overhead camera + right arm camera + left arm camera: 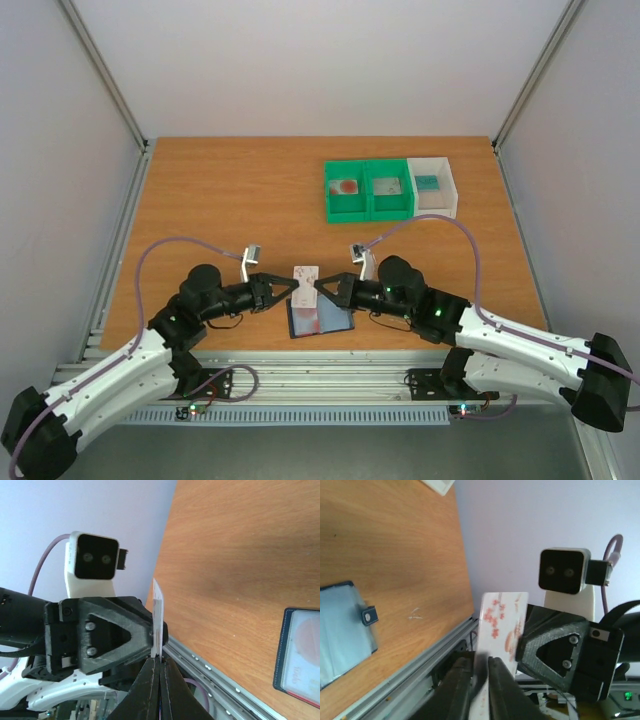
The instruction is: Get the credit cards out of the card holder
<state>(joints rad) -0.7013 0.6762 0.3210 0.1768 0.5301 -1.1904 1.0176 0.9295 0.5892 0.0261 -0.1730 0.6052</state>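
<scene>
A white credit card (305, 282) with red blossoms is held upright in the air between both grippers, well above the card holder (318, 320). The card holder lies open on the table with a reddish card in it. My right gripper (160, 660) is shut on the credit card's (158, 615) edge. My left gripper (481, 672) has its two fingers pressed narrowly around the other end of that credit card (501, 622). In the left wrist view the card holder's pale inner panel (342, 630) and its side tab show at the left. The right wrist view shows the card holder (299, 655) at the lower right.
Two joined green bins (367, 190) and a white bin (435, 185) stand at the back right, each with something small inside. The table's metal front rail (320, 375) runs just below the card holder.
</scene>
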